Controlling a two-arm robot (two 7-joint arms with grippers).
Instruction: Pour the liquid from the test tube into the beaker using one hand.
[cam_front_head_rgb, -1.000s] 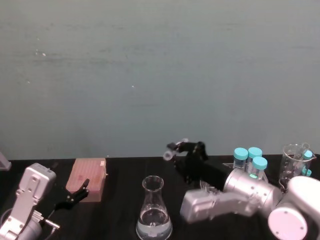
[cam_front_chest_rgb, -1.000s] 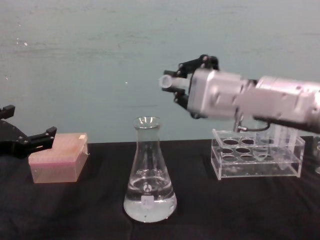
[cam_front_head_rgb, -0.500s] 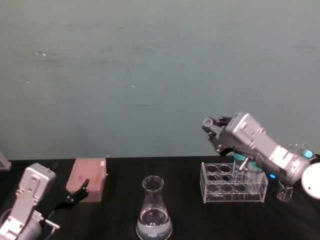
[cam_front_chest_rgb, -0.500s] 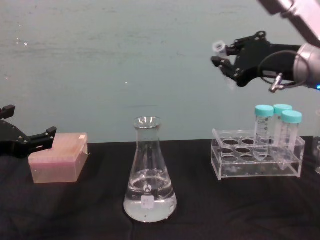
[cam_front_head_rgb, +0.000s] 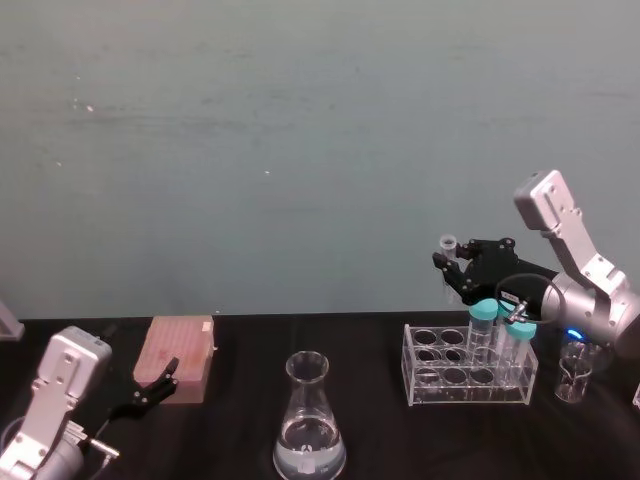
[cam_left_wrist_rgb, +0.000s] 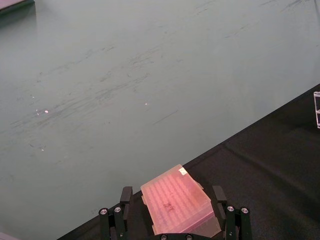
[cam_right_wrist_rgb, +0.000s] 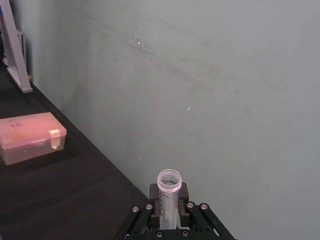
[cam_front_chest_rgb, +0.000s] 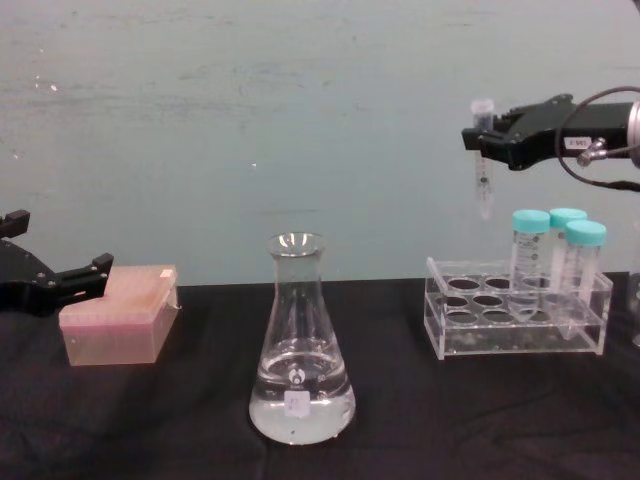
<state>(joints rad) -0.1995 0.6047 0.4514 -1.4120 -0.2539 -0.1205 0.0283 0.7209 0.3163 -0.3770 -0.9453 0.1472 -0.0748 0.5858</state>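
Clear plastic, slim, whitish at the rim and faintly printed: the test tube hangs upright in my right tool, which is clamped on its upper part. It sits high over the left end of the acrylic rack, well to the right of the beaker. Whether anything is inside the tube I cannot tell. The beaker stands on the black counter with clear liquid pooled in its wide base. My left tool rests spread open beside the pink box.

Teal tube caps, a translucent pink box, a clear beaker, a black table
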